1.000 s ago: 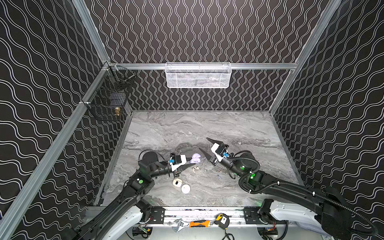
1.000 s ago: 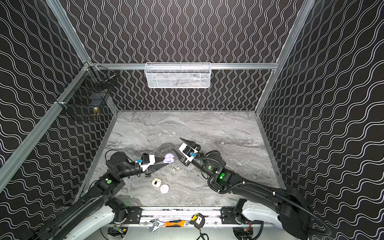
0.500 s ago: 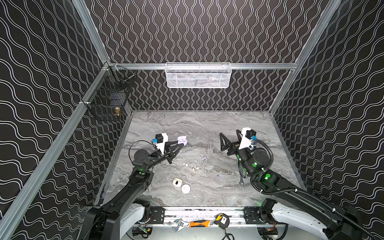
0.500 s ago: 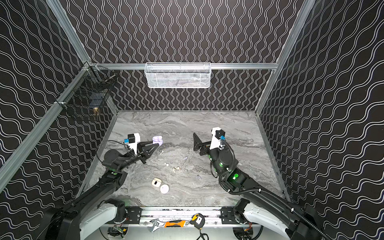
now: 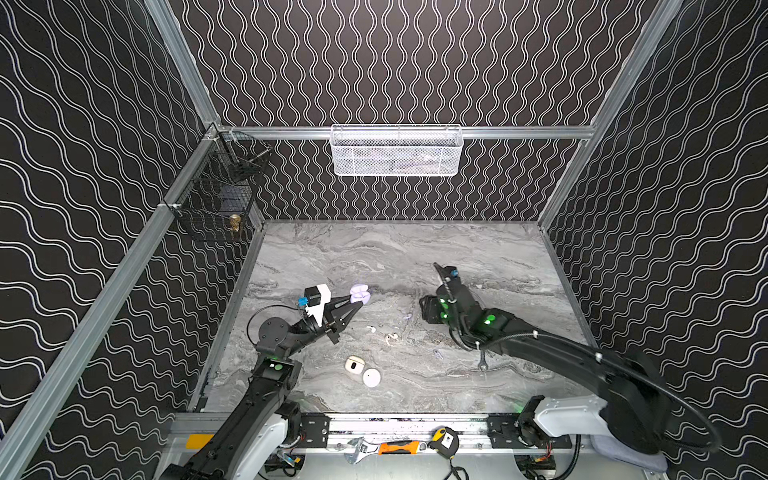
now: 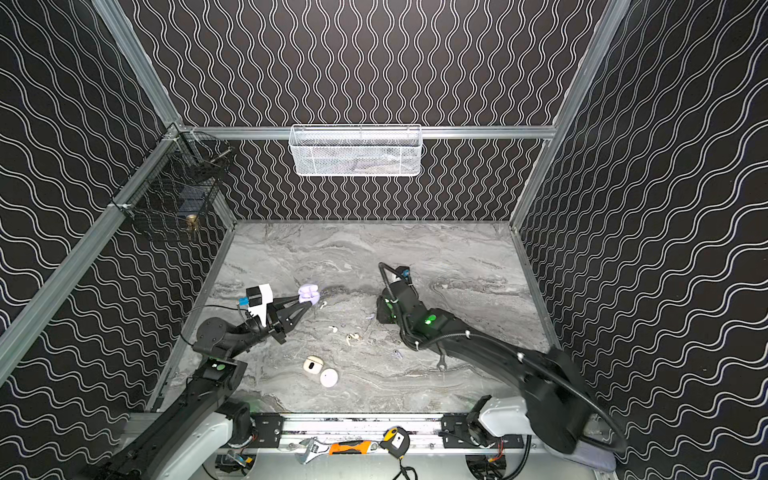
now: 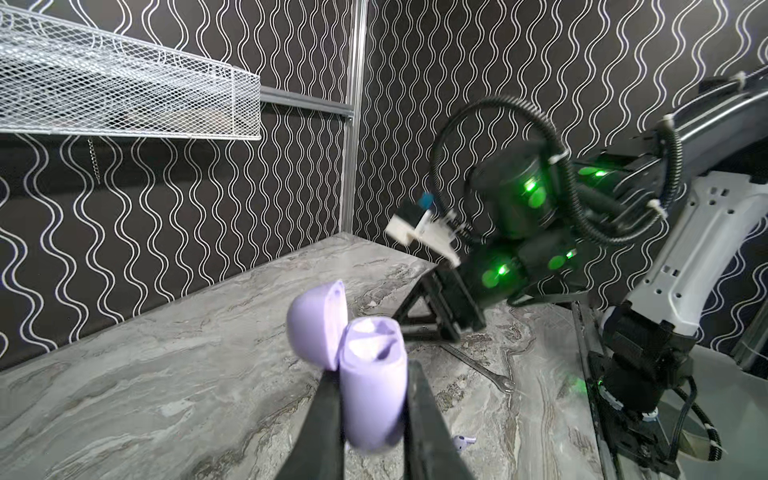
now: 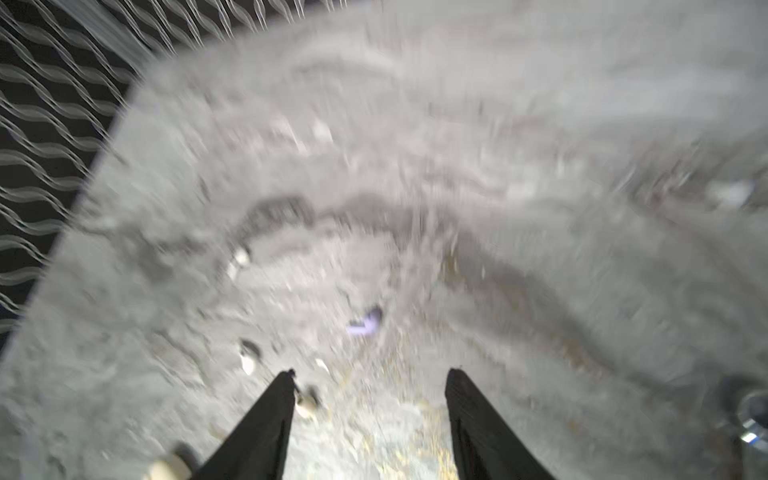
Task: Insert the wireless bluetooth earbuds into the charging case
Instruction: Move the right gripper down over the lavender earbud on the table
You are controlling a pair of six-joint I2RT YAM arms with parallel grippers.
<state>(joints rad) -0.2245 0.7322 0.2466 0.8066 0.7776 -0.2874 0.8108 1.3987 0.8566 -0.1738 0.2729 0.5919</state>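
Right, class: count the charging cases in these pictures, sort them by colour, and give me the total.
lavender case, lid open, held in the left gripper: 1
cream case: 1
white case: 1
Total: 3 cases

Black wavy-patterned walls (image 5: 395,62), grey marble tabletop (image 5: 374,249), white mesh basket (image 5: 395,151)

Both top views are evenly lit and sharp, shadows soft. Motion blur smears the right wrist view; the left wrist view shows the right arm (image 7: 519,232) blurred.
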